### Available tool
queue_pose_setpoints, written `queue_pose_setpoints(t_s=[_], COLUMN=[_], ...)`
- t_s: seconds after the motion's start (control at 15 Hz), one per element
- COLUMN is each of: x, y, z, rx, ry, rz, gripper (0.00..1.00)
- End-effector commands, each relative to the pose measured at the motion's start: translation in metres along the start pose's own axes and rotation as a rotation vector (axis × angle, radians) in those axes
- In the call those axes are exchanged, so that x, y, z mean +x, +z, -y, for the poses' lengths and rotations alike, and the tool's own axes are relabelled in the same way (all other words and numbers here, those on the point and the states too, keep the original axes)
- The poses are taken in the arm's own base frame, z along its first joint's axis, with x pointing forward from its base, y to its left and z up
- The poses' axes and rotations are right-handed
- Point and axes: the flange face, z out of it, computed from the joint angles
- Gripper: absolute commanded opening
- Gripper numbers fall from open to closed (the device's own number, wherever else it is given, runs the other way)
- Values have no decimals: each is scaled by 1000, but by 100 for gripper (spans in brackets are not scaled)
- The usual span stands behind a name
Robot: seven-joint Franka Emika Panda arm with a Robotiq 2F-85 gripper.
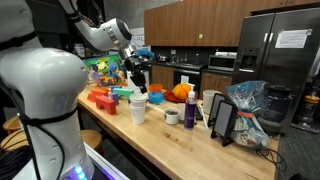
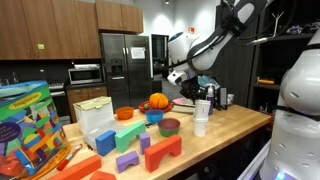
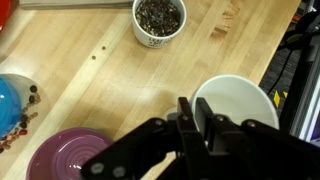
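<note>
My gripper [image 3: 195,120] points down at the table, its two fingers closed on the near rim of a white cup [image 3: 240,105], one finger inside and one outside. In both exterior views the gripper [image 1: 136,87] [image 2: 203,95] sits right on top of two stacked white cups [image 1: 138,110] [image 2: 201,120], which stand on the wooden counter [image 3: 110,70]. A small white mug holding dark contents [image 3: 159,18] stands a short way off. A purple bowl [image 3: 62,158] and a blue bowl [image 3: 12,100] lie to the other side.
Coloured toy blocks [image 2: 150,150] and a block box [image 2: 30,125] fill one end of the counter. An orange pumpkin-like thing [image 1: 180,92] sits near the back. A tablet on a stand [image 1: 222,118] and a plastic bag [image 1: 248,105] stand at the far end. The counter edge [image 1: 150,150] runs near the cups.
</note>
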Motion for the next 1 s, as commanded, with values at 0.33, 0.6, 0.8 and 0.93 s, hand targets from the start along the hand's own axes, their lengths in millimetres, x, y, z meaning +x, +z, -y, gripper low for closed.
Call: queue_pose_setpoints(t_s=[0.33, 0.6, 0.8, 0.93], x=[-4, -10, -18, -25], y=[-6, -15, -24, -30], z=[-5, -12, -21, -27], rx=[-2, -56, -126, -185], ry=[13, 48, 103, 145], rz=[12, 4, -11, -31], gripper=[77, 100, 100, 100])
